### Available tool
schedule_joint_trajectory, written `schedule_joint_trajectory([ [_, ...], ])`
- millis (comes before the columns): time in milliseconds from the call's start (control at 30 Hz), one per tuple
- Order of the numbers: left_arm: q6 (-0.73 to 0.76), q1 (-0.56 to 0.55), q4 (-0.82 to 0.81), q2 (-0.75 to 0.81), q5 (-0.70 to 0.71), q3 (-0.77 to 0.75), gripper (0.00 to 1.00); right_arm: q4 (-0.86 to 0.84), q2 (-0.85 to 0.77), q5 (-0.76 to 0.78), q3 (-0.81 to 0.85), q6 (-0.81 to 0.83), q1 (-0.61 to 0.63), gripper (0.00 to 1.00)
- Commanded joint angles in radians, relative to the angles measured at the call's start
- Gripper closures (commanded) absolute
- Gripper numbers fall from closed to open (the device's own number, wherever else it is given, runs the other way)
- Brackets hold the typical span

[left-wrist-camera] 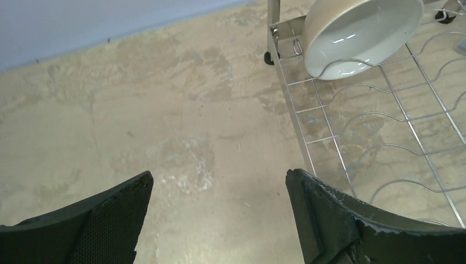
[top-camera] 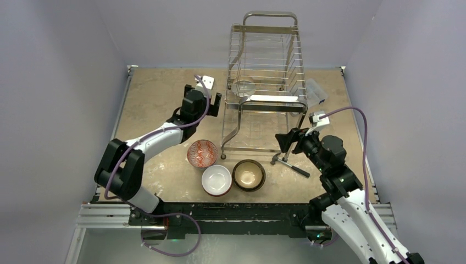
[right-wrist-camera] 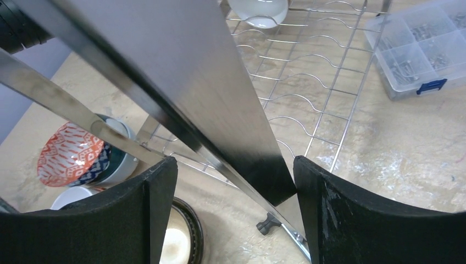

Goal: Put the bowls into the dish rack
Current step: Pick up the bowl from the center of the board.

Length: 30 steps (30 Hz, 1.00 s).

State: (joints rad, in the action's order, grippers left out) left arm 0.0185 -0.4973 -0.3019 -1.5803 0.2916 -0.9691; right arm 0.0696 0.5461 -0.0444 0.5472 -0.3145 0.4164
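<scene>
- Dish rack (top-camera: 266, 82) of chrome wire stands at the far middle of the table (top-camera: 154, 93), tall, with arched handles on top.
- One pale bowl (left-wrist-camera: 360, 36), white inside, is in the rack on the low wire shelf. It is near the rack's left side and tilted on its edge between the wavy wires.
- Three bowls are on the table just in front of the rack. The red-and-white patterned bowl (top-camera: 202, 153) is beside the rack's front left leg.
- The white bowl (top-camera: 216, 180) and the dark brown bowl (top-camera: 249, 175) with cream inside are a little nearer to the arm bases, touching each other.
- In the right wrist view the patterned bowl has a blue pattern on its outer side.
- The left gripper (left-wrist-camera: 220, 175) is to the left of the rack, above bare table, with jaws spread wide and nothing between them.
- The right gripper (right-wrist-camera: 233, 162) is at the rack's front right corner, with jaws wide apart. A flat metal strip of the rack crosses between them in its own view, and I cannot tell if they touch it.
- A clear plastic compartment box (top-camera: 315, 91) lies on the table to the right of the rack.
</scene>
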Motion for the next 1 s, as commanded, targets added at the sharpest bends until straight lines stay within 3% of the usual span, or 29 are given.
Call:
schedule_joint_trajectory([
  [0,-0.238,0.014,0.116,0.107,0.011,0.037,0.09,0.018,-0.029,-0.113,0.022,-0.064,0.010,0.19],
  [300,-0.456,0.016,0.130,0.313,-0.087,0.248,0.09,0.047,-0.052,-0.126,0.017,-0.103,0.010,0.11],
  [567,-0.560,0.017,0.261,0.459,-0.089,0.300,0.10,0.035,-0.049,-0.123,-0.005,-0.131,0.011,0.08],
  [967,-0.841,0.017,0.749,0.607,0.089,0.280,0.13,0.045,-0.054,-0.103,-0.014,-0.142,0.010,0.06],
])
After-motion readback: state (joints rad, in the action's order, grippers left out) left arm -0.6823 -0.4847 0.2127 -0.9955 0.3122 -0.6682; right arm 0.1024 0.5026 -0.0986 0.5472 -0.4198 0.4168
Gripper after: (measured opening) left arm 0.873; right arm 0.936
